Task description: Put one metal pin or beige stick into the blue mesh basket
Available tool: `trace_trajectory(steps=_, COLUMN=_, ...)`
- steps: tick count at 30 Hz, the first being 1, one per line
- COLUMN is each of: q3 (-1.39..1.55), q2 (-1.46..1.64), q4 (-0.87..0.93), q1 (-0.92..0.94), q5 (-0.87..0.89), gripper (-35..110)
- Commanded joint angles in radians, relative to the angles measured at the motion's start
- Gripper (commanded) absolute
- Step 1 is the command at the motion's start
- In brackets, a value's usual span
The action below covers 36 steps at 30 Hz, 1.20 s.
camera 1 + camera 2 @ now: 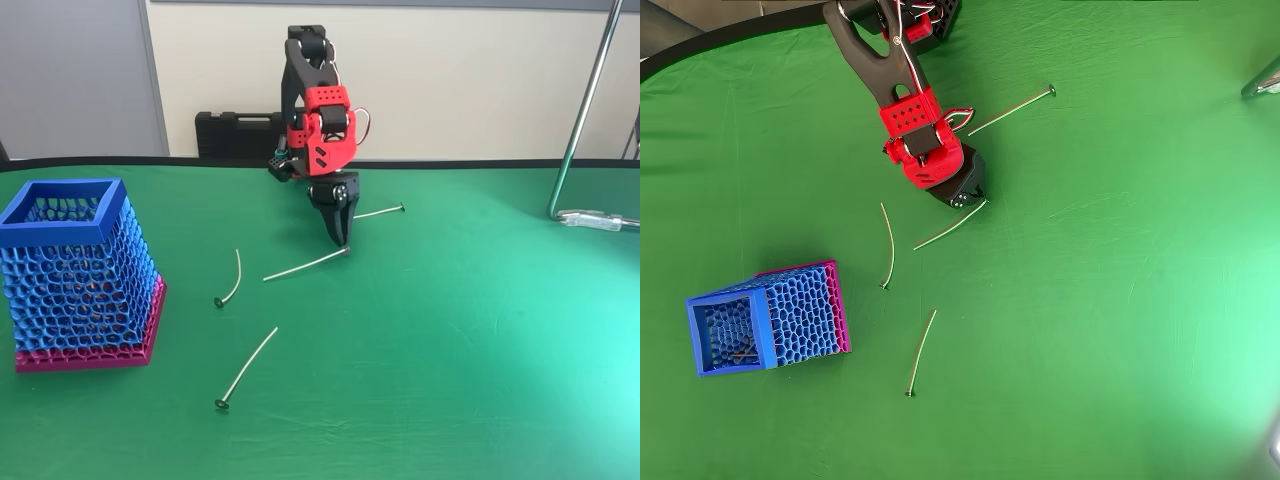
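The metal pin (306,265) lies flat on the green table (480,330), and your gripper (343,240) points straight down at its right end. In the overhead view the black tips sit right over that end of the pin (951,227). The two fingers look pressed close together into one point, but I cannot tell if they are pinching the pin or just touching the cloth beside it. The pin is not lifted; all of it rests on the table.

You come at the end of the pin and not its middle, I think, because the arm reaches that end first. A thin wire like this is hard to pinch flat on cloth, so it may slip or roll away.

Other pins lie around. One pin (379,212) is just behind the gripper, to its right in the fixed view. A curved pin (231,279) lies to the left of your pin, between it and the basket. A fourth pin (247,368) lies nearer the front edge.

The blue mesh basket (60,212) stands well apart on the left, with its pink base on the table. Nothing tall stands between the gripper and the basket. The basket is high, though, so you need to lift the pin above its rim before you let go.

A metal pole (583,110) stands far off to the right.
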Motion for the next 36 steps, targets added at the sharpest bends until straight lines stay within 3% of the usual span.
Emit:
trace_trajectory(steps=1, q3=0.012, q2=0.077, q4=-0.012, q1=-0.003, q5=-0.003, gripper=1)
trace_trajectory(steps=23, q3=-0.144, q2=0.124, q4=0.175, q1=0.008, q5=-0.031, gripper=1)
trace_trajectory(steps=36, q3=-0.311, q2=0.39, q4=0.304, q1=0.16, q5=-0.311, gripper=1)
